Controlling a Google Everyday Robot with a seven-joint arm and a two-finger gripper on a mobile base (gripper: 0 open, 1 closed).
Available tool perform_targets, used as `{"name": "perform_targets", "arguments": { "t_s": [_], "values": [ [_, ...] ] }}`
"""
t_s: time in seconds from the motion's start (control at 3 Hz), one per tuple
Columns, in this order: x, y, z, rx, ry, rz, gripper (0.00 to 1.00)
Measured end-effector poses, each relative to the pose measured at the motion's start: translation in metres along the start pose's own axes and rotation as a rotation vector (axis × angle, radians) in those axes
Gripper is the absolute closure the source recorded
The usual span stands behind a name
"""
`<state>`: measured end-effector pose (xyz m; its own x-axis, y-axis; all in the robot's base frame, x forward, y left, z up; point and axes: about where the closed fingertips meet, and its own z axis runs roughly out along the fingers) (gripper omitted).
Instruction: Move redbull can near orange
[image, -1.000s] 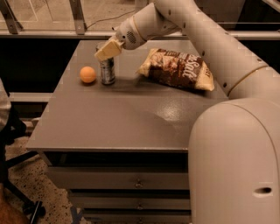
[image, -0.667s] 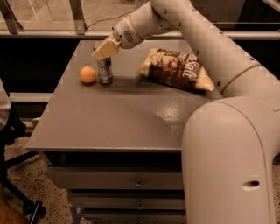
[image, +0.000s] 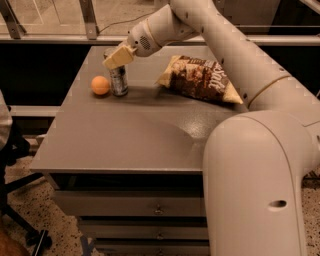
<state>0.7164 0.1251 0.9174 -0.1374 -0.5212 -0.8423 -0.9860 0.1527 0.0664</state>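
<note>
Redbull can (image: 118, 81) stands upright in the far-left part of the grey table (image: 125, 142), just right of the orange (image: 100, 85). Gap between them is tiny; can't tell if they touch.

Left to right:
- Table's left edge is near the orange, with a strip of bare top between.
- Orange: small, round, smooth.
- Can: slim, silver with dark markings, about twice the orange's height. Upper part is hidden by the gripper (image: 118, 56).
- Gripper sits tilted over the can's top. Can't tell how far open it is, but it has hold of the can.
- Bare strip right of the can, then the chip bag (image: 200, 80) lying flat, apart from the can.
- Arm (image: 240, 55) crosses above the bag and the table's right side.

Near half of the table is bare. Drawers (image: 157, 207) sit below the front edge.
</note>
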Motion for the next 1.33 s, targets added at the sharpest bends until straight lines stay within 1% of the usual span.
{"name": "perform_targets", "arguments": {
  "t_s": [0.33, 0.67, 1.33],
  "values": [
    [0.0003, 0.0008, 0.0039, -0.006, 0.001, 0.0, 0.81],
    [0.0001, 0.001, 0.0048, -0.008, 0.002, 0.001, 0.6],
    [0.0002, 0.0018, 0.0083, -0.013, 0.003, 0.001, 0.13]
  ]
}}
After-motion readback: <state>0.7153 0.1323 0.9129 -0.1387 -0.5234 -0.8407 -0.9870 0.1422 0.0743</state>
